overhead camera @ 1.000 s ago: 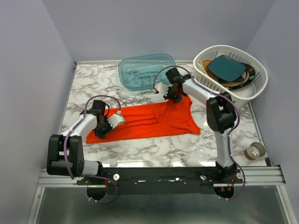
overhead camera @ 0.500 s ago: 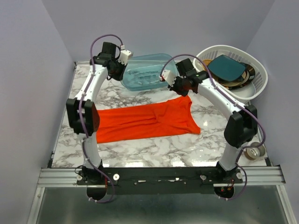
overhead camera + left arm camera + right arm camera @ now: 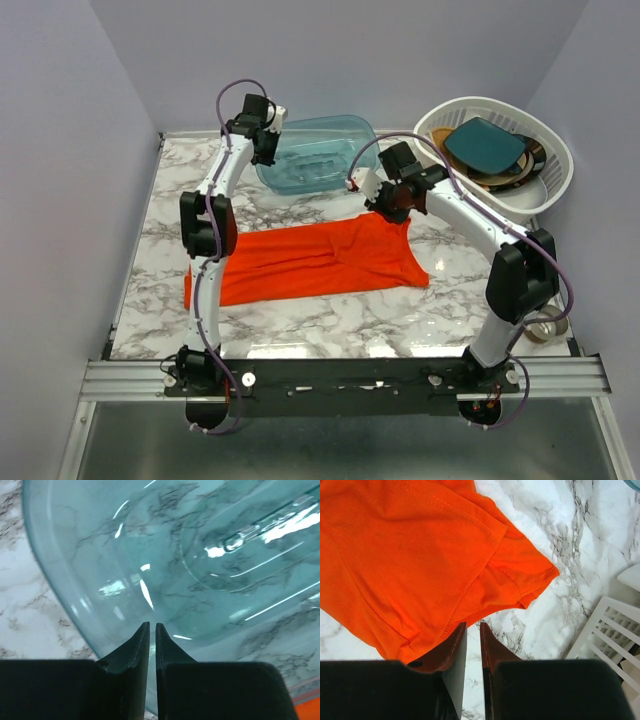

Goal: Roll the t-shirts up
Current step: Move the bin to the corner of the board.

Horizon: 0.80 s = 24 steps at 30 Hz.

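Note:
The bright orange-red t-shirt (image 3: 320, 258) lies folded into a long flat band across the middle of the marble table. Its sleeve end also shows in the right wrist view (image 3: 420, 555). My right gripper (image 3: 388, 203) hovers over the shirt's far right corner, jaws nearly closed and empty (image 3: 472, 630), with bare marble between the tips. My left gripper (image 3: 268, 150) is raised at the far side over the translucent teal tub (image 3: 315, 152), jaws nearly closed and empty (image 3: 152, 627). The shirt is not held by either gripper.
A white slatted basket (image 3: 545, 185) holding dark dishes stands at the back right; its edge shows in the right wrist view (image 3: 615, 630). A small round tin (image 3: 546, 322) sits at the near right edge. Grey walls enclose the table on three sides.
My left arm has swung from the shirt's left end up to the far side over the teal tub. My right gripper has lifted off the shirt's far corner and shifted slightly.

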Available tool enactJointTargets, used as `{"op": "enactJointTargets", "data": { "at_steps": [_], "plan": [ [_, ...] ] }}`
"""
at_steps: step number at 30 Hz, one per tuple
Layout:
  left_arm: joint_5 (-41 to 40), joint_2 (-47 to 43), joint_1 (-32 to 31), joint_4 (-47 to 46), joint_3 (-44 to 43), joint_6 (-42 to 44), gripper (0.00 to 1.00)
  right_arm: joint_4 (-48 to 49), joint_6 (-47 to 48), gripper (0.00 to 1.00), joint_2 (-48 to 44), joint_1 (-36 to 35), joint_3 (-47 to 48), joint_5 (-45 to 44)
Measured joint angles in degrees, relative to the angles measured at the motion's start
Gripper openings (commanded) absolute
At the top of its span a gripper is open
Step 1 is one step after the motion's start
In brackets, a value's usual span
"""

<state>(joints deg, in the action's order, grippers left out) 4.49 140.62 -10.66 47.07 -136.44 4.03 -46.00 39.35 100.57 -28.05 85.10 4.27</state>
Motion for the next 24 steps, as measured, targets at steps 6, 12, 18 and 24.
{"op": "enactJointTargets", "data": {
  "at_steps": [6,12,18,24],
  "plan": [
    [-2.0,0.0,5.5,-0.1,2.0,-0.2,0.18,0.0,-0.4,0.25,0.0,0.0,0.0,0.0],
    [-5.9,-0.1,15.0,0.7,4.5,0.4,0.18,-0.1,-0.4,0.25,0.1,0.0,0.4,0.1],
    [-10.5,-2.4,22.5,1.8,7.7,0.6,0.18,-0.1,-0.6,0.25,0.7,0.0,0.8,0.3],
    [-13.1,-5.7,23.5,2.4,8.0,0.6,0.18,-0.2,-0.6,0.26,1.2,0.0,0.8,0.5]
  ]
}}
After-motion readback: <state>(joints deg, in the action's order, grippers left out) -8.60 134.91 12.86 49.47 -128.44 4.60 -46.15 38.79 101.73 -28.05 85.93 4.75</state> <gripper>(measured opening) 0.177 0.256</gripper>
